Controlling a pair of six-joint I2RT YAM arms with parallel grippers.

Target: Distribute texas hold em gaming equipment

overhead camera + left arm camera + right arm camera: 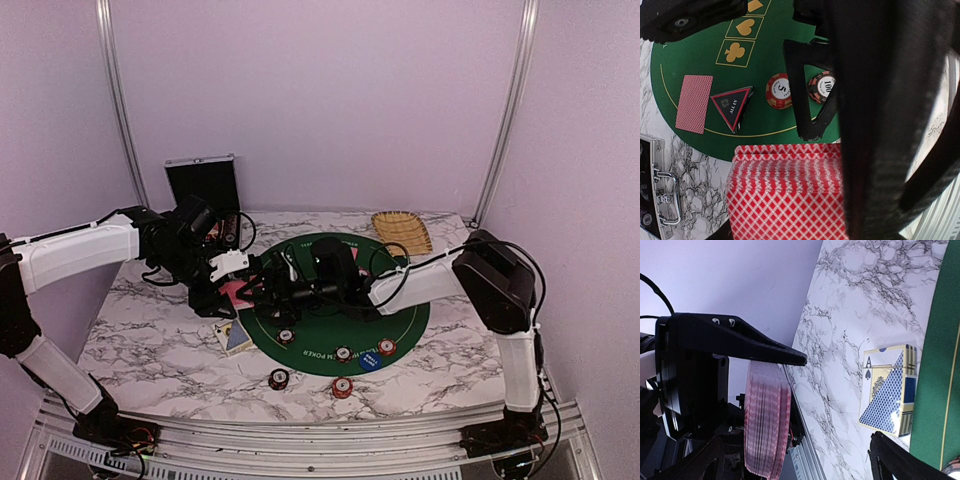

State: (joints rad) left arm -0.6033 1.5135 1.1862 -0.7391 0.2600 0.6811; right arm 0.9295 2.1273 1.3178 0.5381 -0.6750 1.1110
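Note:
My left gripper [233,284] is shut on a deck of red-backed playing cards [785,195], held on edge over the mat's left rim. The same deck [767,420] shows in the right wrist view under a left finger [735,342]. My right gripper [276,292] stands open right beside the deck, its fingers [900,460] apart around it. On the green poker mat [690,60] lie red-backed cards [694,104], a black triangular marker [733,105] and two chips [779,90]. Several more chips [343,354] and a blue button disc [370,360] sit near the mat's front edge.
A blue-backed card box [234,337] lies on the marble at the mat's left edge. The silver case [203,183] stands open at the back left, and a tan woven tray [402,230] sits at the back right. Two chips [278,379] lie on the marble in front.

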